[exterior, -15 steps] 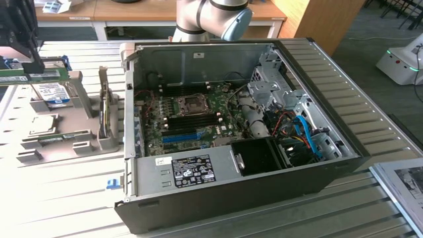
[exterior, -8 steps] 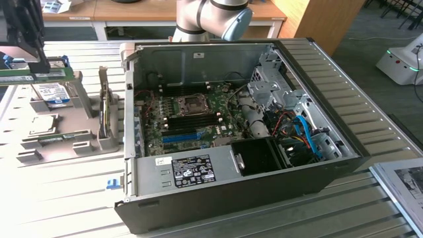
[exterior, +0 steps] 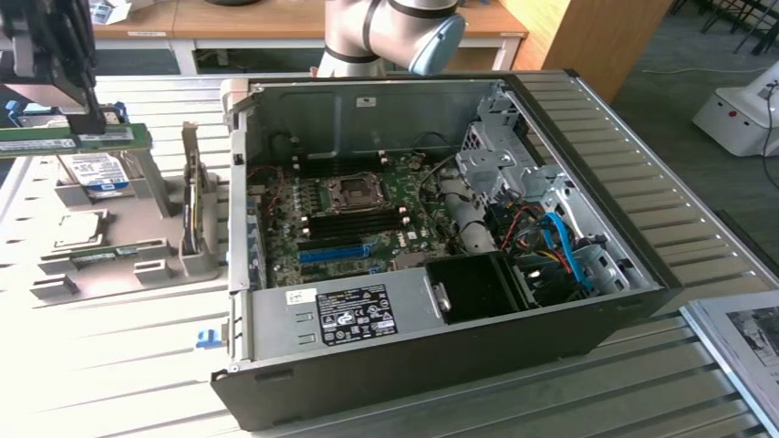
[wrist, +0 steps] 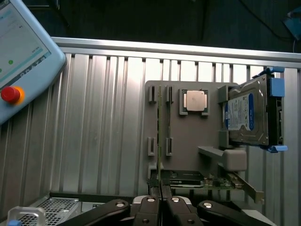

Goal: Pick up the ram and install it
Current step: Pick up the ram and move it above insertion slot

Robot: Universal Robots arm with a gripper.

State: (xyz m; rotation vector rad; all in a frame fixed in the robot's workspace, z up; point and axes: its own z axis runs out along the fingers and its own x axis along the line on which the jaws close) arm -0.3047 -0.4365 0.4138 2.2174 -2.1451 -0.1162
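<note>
My hand (exterior: 86, 114) grips the ram (exterior: 61, 140).
Clamped narrow on its edge, the stick hangs level above the grey holder (wrist: 188, 146) on the bench (wrist: 94, 122).

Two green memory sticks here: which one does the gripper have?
The ram held high at the exterior view's upper left, clamped in the gripper. The other stick sits lower, in the grey fixture.
</note>
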